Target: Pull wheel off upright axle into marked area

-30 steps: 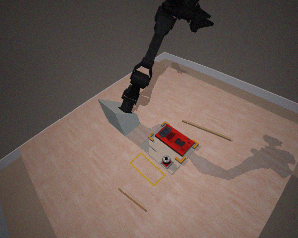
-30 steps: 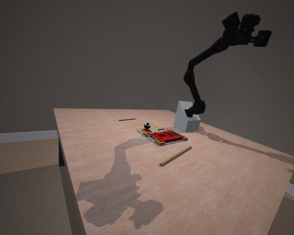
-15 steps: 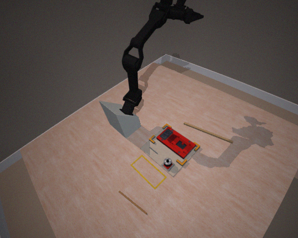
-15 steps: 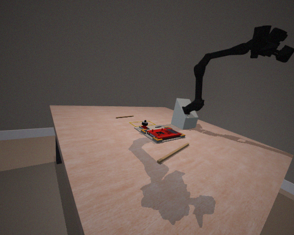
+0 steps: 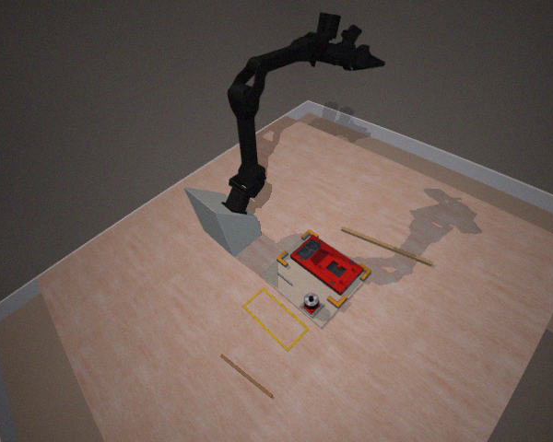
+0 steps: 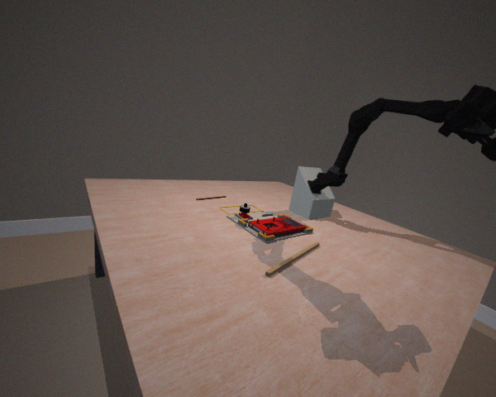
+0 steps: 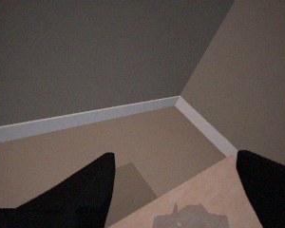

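Note:
The small round wheel (image 5: 311,303) (image 6: 244,209), dark with a pale rim, sits on the upright axle (image 5: 311,297) (image 6: 245,205) above a small red base at a corner of the pale board. The marked area is a yellow outline (image 5: 265,328) (image 6: 236,206) on the table beside that board, with nothing in it. My gripper (image 5: 382,63) (image 7: 175,160) is open and empty, high in the air and far from the wheel. In the wrist view its two fingers stand wide apart, with floor, wall and a table corner beyond; neither wheel nor marked area shows there.
A red panel (image 5: 348,278) (image 6: 278,231) lies on the pale board (image 5: 291,292) between orange corner pieces (image 5: 337,301). A thin grey rod (image 5: 285,279) lies near it. One wooden strip (image 5: 386,246) (image 6: 293,259) lies beyond the board, another (image 5: 246,376) (image 6: 211,198) beyond the outline.

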Available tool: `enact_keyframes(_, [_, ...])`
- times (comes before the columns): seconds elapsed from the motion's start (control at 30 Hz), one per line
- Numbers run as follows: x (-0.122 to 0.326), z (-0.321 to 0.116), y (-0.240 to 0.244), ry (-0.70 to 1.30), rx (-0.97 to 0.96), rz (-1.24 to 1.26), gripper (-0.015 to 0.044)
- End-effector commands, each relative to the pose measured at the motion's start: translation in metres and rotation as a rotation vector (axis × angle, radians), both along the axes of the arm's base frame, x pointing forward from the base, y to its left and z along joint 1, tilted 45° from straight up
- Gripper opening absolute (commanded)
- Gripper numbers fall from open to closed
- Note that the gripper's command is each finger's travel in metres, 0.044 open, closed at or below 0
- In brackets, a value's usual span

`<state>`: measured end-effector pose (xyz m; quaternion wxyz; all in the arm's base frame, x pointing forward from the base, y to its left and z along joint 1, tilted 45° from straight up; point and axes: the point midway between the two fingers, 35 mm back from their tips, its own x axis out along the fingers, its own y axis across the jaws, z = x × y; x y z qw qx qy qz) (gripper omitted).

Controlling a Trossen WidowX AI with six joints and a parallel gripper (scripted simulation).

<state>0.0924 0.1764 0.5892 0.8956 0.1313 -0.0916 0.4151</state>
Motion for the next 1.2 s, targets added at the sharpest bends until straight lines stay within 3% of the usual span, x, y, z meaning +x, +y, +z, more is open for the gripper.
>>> enact_keyframes(0.0, [0.011,-0.022,0.038,0.024,-0.083,-0.009,0.03])
enact_keyframes(0.47, [0.112,-0.147,0.126,0.313,-0.361,-0.087,0.03])
enact_keyframes(0.77, [0.177,-0.219,0.122,0.554,-0.412,-0.19,0.03])
enact_keyframes(1.17, [0.25,-0.318,0.081,0.907,-0.461,-0.299,0.03])
